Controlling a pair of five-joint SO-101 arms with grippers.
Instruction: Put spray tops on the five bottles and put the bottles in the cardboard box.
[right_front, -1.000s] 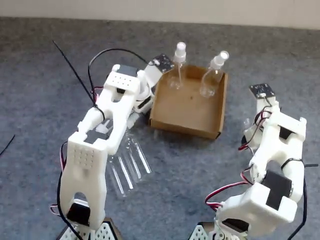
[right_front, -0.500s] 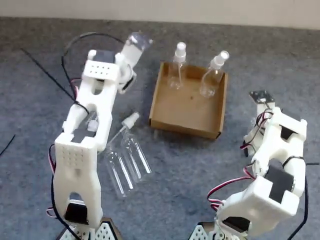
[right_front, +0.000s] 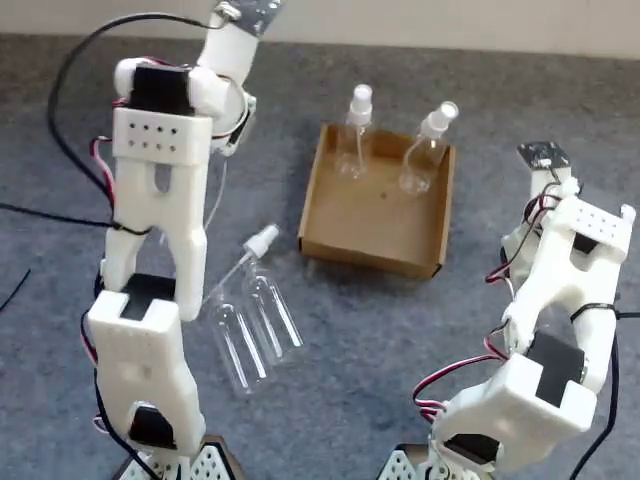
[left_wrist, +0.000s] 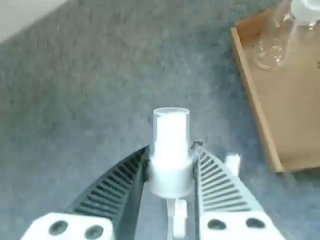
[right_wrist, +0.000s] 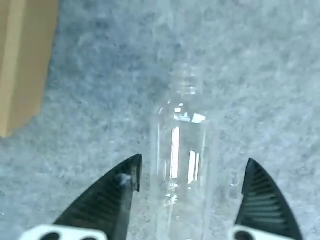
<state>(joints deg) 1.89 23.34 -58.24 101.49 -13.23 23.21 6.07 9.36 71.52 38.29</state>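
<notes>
My left gripper is shut on a white spray top, held high above the carpet to the left of the cardboard box. Two clear bottles with spray tops stand upright at the far side of the box. My right gripper is open low over the carpet, its fingers on either side of a clear, topless bottle that lies flat to the right of the box. More clear bottles lie side by side in front of the left arm, with a white spray top at their far end.
Grey carpet covers the whole work area. The left arm rises tall at the left, with cables looping off it. A corner of the box lies close beside the right gripper. The near half of the box floor is bare.
The left arm has lifted away from the box's left side and swung back and up to the left with the spray top. The right arm has shifted a little.
</notes>
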